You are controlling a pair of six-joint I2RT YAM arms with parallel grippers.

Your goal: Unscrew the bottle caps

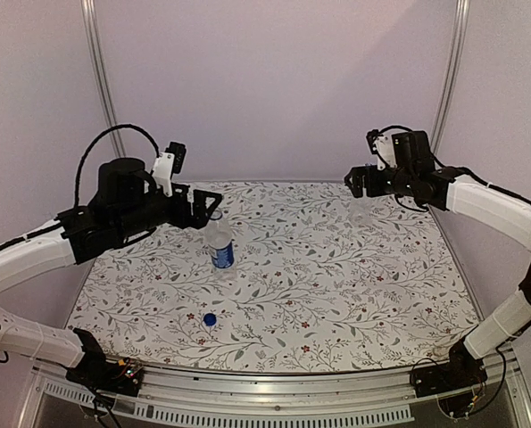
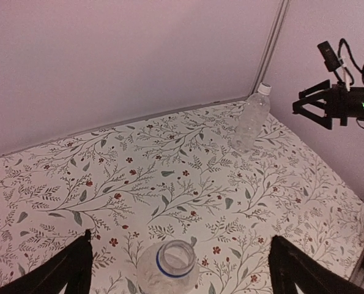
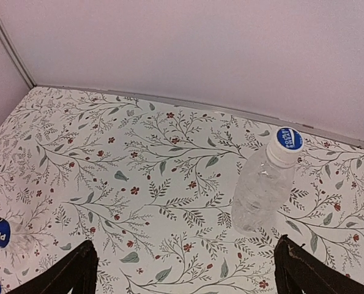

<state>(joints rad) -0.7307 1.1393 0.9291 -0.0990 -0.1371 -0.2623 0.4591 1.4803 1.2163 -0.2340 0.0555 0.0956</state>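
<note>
Left fingers [image 2: 68,272] are standing wide and empty over the open Pepsi bottle [image 2: 167,263], and its blue cap [image 1: 210,318] is lying on the tabletop [image 1: 336,303]. Right fingers [image 3: 304,272] are gaping, empty, beside the plain bottle [image 3: 261,190]. We are planning to steady its body and pinch the white-and-blue cap [image 3: 286,142] squarely.

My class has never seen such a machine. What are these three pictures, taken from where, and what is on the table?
Two robot arms stand at a table with a flowered cover. One picture looks down from above; the other two come from a camera on each wrist, with dark fingers in the lower corners. The left gripper is open over a labelled bottle with no cap; a blue cap lies on the cover. The right gripper is open near a plain bottle, its white-and-blue cap on. Nothing is held.
</note>
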